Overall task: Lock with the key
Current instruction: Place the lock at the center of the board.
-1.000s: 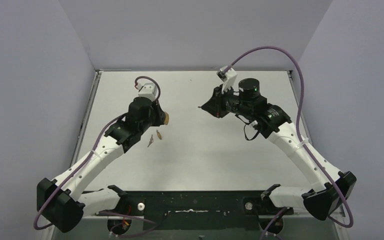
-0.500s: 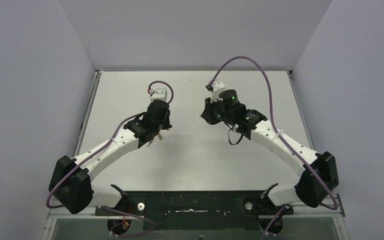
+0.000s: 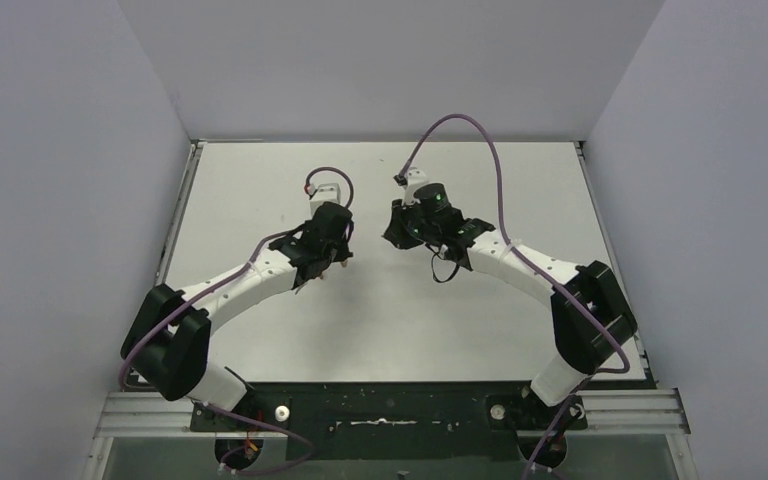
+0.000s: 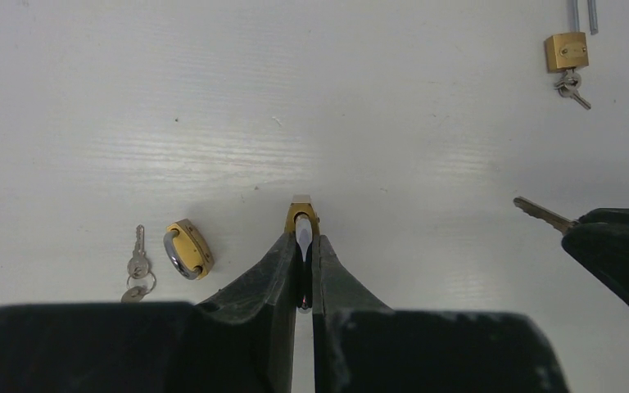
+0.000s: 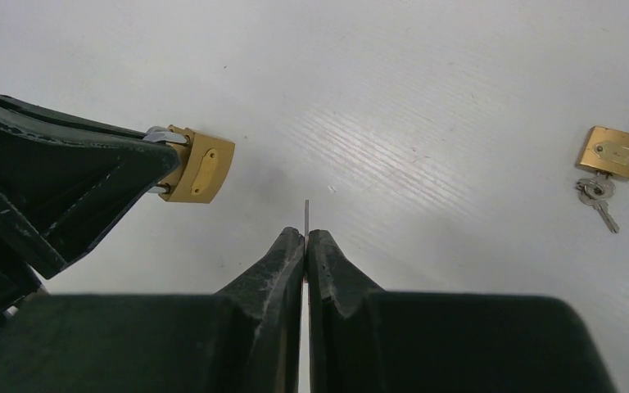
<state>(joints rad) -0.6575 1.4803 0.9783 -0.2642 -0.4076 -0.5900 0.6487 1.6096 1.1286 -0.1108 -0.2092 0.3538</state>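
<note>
My left gripper (image 4: pixel 304 233) is shut on a brass padlock (image 4: pixel 302 219), gripping its steel shackle so the body sticks out past the fingertips. The padlock also shows in the right wrist view (image 5: pixel 201 164), held above the table. My right gripper (image 5: pixel 305 233) is shut on a key (image 5: pixel 306 214), seen edge-on as a thin blade past the fingertips. In the left wrist view the key (image 4: pixel 542 214) points left toward the padlock, a gap between them. In the top view the two grippers (image 3: pixel 335 250) (image 3: pixel 392 228) face each other at mid-table.
A second brass padlock (image 4: pixel 187 248) lies on the table with a pair of keys on a ring (image 4: pixel 137 268) beside it. A third padlock (image 5: pixel 612 152) with keys (image 5: pixel 598 199) hanging from it lies far off near a metal rod.
Both arms have swung inward toward the table's middle, bringing the padlock and the key closer and facing each other. Both grips stayed shut.
</note>
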